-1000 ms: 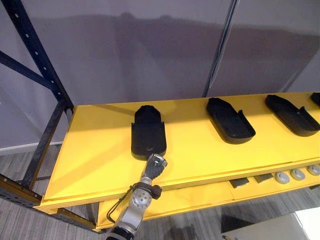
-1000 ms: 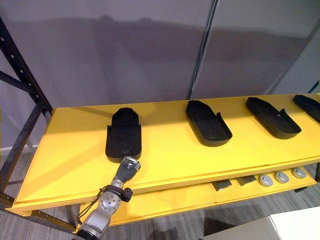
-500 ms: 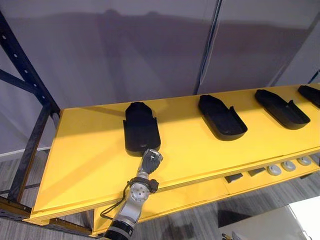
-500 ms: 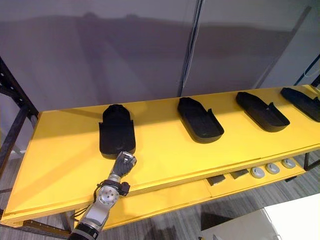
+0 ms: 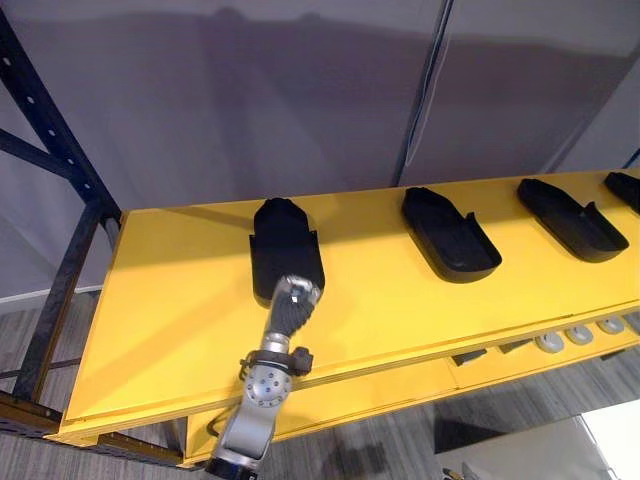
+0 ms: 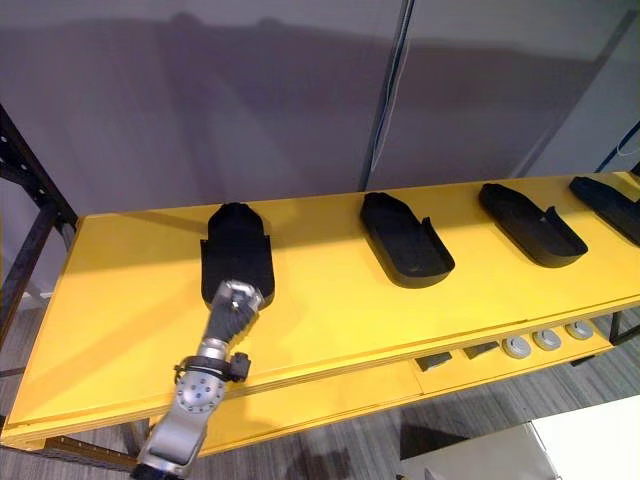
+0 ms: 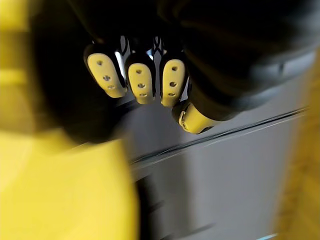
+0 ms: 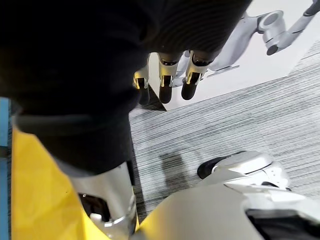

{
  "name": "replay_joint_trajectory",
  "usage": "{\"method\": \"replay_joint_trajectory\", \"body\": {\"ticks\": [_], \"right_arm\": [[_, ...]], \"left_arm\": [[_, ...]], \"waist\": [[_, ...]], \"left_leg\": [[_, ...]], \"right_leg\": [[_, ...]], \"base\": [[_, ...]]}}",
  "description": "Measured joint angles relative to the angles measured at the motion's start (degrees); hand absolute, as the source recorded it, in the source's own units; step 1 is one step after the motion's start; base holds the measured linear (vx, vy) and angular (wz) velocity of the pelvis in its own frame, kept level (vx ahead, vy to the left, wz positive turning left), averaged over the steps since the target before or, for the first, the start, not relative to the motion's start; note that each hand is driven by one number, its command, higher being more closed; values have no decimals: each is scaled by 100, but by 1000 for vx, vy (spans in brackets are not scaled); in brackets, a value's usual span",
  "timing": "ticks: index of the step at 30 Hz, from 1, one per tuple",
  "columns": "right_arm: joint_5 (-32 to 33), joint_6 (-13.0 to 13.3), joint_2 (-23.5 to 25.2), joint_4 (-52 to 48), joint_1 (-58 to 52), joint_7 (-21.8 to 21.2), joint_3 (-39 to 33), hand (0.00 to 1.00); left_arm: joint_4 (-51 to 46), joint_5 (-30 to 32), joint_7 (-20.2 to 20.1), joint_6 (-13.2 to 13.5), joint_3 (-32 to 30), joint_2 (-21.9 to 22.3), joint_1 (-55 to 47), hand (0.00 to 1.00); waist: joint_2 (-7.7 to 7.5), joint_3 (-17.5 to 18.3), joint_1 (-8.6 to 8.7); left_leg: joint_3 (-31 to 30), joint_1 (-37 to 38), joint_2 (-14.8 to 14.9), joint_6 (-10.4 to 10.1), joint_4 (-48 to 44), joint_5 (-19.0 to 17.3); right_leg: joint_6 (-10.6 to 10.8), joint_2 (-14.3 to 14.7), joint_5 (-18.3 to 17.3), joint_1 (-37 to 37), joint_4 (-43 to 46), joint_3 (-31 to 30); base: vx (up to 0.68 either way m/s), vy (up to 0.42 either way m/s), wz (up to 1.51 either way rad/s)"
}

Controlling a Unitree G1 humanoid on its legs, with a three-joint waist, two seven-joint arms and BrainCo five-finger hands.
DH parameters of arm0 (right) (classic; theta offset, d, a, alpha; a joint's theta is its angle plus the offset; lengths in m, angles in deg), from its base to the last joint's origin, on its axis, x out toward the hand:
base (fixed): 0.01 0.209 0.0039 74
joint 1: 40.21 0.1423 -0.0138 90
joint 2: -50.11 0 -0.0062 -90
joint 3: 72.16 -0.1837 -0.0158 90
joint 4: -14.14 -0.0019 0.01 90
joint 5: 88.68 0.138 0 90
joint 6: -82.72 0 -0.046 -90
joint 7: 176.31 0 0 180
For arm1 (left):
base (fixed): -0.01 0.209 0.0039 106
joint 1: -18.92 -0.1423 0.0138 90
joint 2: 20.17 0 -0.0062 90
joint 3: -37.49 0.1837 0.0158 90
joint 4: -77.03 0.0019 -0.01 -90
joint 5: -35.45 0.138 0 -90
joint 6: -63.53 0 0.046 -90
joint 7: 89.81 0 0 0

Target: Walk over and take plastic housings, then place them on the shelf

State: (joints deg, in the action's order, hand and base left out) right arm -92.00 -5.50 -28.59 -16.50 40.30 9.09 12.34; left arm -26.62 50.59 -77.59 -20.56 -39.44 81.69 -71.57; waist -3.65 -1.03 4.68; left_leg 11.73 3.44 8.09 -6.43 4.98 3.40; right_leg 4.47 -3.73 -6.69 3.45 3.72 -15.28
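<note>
Hand (image 5: 291, 300) curled at housing (image 5: 283, 245) edge

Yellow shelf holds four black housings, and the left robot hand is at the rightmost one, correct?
No: the left robot hand is at the leftmost housing, not the rightmost; the left eye view shows it. The yellow shelf does hold four.

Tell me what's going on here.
A humanoid robot stands at a yellow shelf. Its left hand, fingers curled and holding nothing, is at the near end of the leftmost black plastic housing, which lies flat on the shelf. Whether the hand touches it is unclear. Three more housings lie in a row to the right. The right hand hangs relaxed and open over the floor.
</note>
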Motion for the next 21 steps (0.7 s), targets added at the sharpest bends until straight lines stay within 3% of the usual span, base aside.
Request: {"method": "replay_joint_trajectory", "body": {"ticks": [6, 12, 14, 17, 19, 21], "right_arm": [[0, 58, -37, 54, -66, -45, -2, 0], [2, 67, -13, 34, -150, -43, -13, 0], [2, 64, -8, -22, -221, -44, -16, 0], [-3, 59, -3, -96, -232, -49, -13, 0], [-17, 57, 13, -287, -287, -81, -6, 0], [-51, 55, 43, -517, -278, -124, -4, 0]], "left_arm": [[-1374, -293, 393, 431, -975, 17, -550, 100], [-1582, -832, 819, 470, -2208, 219, -1451, 100], [-1489, -966, 865, 459, -2708, 334, -1673, 100], [-1076, -1149, 875, 401, -3183, 386, -1769, 100], [-588, -1148, 870, 248, -3424, 407, -1785, 100], [309, -1066, 834, -68, -3653, 457, -1795, 100]], "waist": [[63, -32, -230], [68, -38, -460], [42, -30, -592], [36, -27, -644], [36, -27, -705], [41, -30, -713]], "left_leg": [[-160, -22, 8, 25, 23, -18], [-475, -123, -3, 35, 21, 48], [-515, -125, -17, 67, 2, 85], [-557, -114, -23, 62, -2, 89], [-556, -111, -18, 48, -14, 75], [-549, -110, -16, 19, -29, 51]], "right_leg": [[9, 21, -16, 43, 95, 64], [10, 39, -140, 60, 188, 353], [6, 28, -147, 90, 193, 400], [7, 14, -147, 146, 192, 491], [6, 15, -148, 154, 191, 504], [5, 12, -149, 156, 192, 512]], "base": [[-76, 23, 12], [-77, -7, 22], [-15, 0, 14], [-12, 4, 11], [-17, 2, 0], [-33, 6, -1]]}}
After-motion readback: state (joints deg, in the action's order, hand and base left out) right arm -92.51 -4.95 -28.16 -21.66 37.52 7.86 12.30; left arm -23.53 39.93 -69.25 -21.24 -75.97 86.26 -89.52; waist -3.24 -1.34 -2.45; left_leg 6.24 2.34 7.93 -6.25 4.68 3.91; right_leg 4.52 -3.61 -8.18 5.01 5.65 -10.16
